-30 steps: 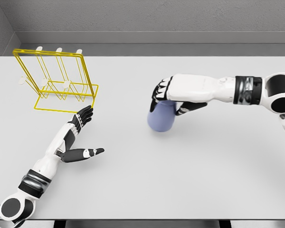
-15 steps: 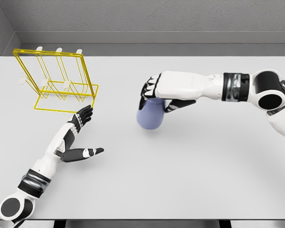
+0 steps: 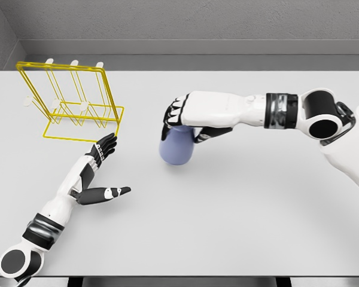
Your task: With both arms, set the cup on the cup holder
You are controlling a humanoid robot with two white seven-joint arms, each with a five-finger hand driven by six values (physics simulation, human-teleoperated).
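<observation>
A pale blue cup (image 3: 176, 147) hangs tilted just above the white table (image 3: 239, 209) near its middle. My right hand (image 3: 182, 122) is shut on the cup's upper part, with the arm stretching in from the right edge. A yellow wire cup holder (image 3: 69, 101) with white-tipped pegs stands at the back left. My left hand (image 3: 105, 164) lies open on the table just in front of the holder's base, fingers spread and thumb pointing right. It holds nothing. A gap of table separates the cup from the left hand.
A grey wall (image 3: 179, 24) runs behind the table's far edge. The table's front edge (image 3: 179, 276) lies along the bottom of the view.
My right hand has carried the cup leftward across the table, closer to the left hand and the holder. The left arm has not moved.
</observation>
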